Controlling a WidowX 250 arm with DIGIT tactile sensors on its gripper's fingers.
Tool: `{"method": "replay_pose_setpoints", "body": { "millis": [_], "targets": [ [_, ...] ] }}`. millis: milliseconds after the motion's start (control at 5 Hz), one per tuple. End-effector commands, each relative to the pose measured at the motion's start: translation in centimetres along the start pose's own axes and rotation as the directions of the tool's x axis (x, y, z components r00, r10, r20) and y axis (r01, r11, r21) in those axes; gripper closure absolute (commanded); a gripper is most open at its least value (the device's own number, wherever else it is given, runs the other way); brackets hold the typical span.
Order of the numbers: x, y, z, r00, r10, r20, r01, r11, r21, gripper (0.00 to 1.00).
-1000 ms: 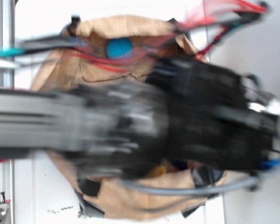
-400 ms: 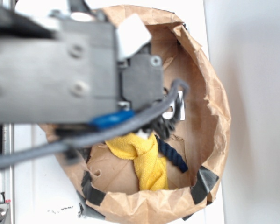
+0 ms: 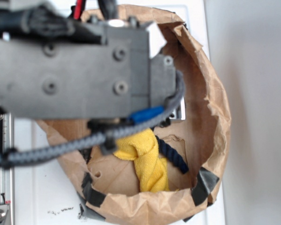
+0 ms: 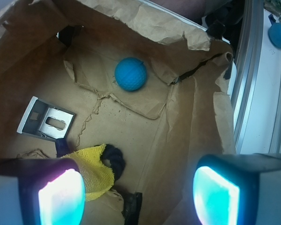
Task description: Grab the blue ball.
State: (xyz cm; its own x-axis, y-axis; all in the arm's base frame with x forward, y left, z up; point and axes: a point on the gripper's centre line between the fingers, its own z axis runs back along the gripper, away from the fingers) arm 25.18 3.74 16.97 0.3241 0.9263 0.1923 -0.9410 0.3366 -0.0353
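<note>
Below, the matte blue ball [image 4: 130,74] lies free; fingers [image 4: 60,194] spread wide, empty.

Ball [image 4: 130,74] in paper bag [image 4: 178,140], bracket [image 4: 46,120] lower left of it, cloth [image 4: 94,169] below bracket

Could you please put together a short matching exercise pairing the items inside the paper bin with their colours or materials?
Column one:
1. ball
2. cloth
3. bracket
4. rope

Column two:
A. yellow
B. dark navy
C. teal-blue
D. shiny metal with a slot

Pairs: 1-C, 2-A, 3-D, 4-B
</note>
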Motion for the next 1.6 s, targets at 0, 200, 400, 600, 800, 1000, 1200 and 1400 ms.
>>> {"method": "replay_pose_setpoints", "body": {
  "millis": [0,200,400,600,800,1000,1200,1400],
  "targets": [
    [2.0,1.1,1.9,0.999,0.039,0.027,-0.037,0.998,-0.048,0.00],
    [1.6,-1.0,0.4,0.992,0.117,0.038,-0.117,0.993,-0.010,0.00],
    [1.4,-1.2,-2.1,0.988,0.145,0.058,-0.144,0.989,-0.014,0.00],
    [1.8,-0.7,-4.0,0.986,0.146,0.080,-0.143,0.989,-0.041,0.00],
    [4.1,1.0,-4.6,0.988,0.140,0.060,-0.135,0.988,-0.074,0.00],
    [6.3,1.0,-6.7,0.989,0.136,0.053,-0.134,0.990,-0.041,0.00],
    [6.7,0.4,-8.2,0.984,0.160,0.081,-0.159,0.987,-0.023,0.00],
    [6.6,0.6,-9.2,0.980,0.166,0.114,-0.161,0.986,-0.046,0.00]
  ]
}}
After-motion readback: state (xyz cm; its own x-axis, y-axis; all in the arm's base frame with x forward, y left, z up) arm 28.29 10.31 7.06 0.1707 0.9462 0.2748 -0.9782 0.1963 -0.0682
